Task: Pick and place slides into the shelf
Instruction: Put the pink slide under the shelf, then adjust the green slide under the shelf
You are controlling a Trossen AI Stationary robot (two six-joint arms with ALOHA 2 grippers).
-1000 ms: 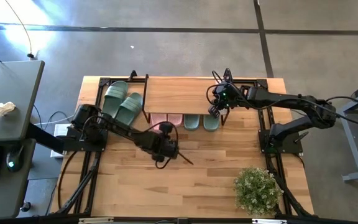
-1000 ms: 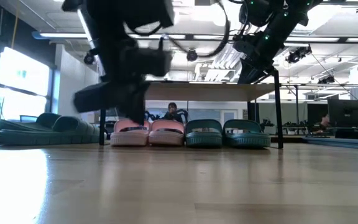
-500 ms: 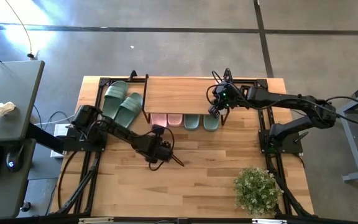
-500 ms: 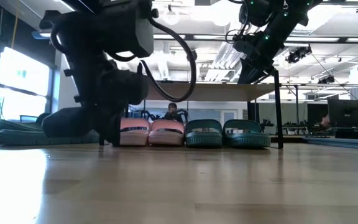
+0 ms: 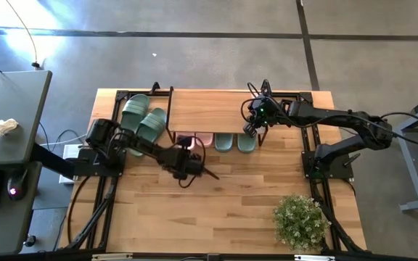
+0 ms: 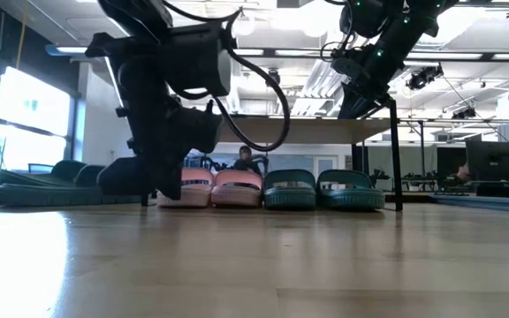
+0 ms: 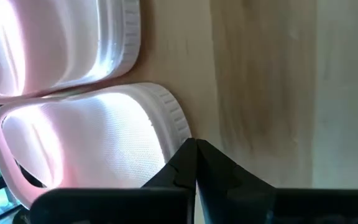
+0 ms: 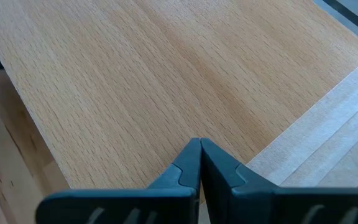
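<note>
The shelf (image 5: 205, 109) stands at the table's far edge. Under its plank top (image 6: 307, 124) a pink pair (image 6: 210, 187) and a green pair (image 6: 323, 189) of slides rest on their soles, heels toward the near edge. Two more green slides (image 5: 142, 119) lie on the table left of the shelf. My left gripper (image 5: 188, 159) is shut and low over the table, just on the near side of the pink pair's heels (image 7: 160, 118). My right gripper (image 5: 251, 129) is shut and empty above the shelf top's right front corner (image 8: 135, 81). My left gripper's shut fingertips (image 7: 194, 149) show right at the heel rim (image 7: 178, 121) of the left pink slide. I cannot tell whether they touch it. The slide lies flat on its sole.
A potted plant (image 5: 298, 221) stands at the table's near right. A grey desk (image 5: 9, 123) with a keyboard stands left of the table. Bare tabletop (image 5: 245, 196) lies between the shelf and the near edge. A person (image 6: 244, 157) shows far behind the shelf.
My left gripper has gone toward the far edge, closer to the pink pair's heels, and stays shut.
</note>
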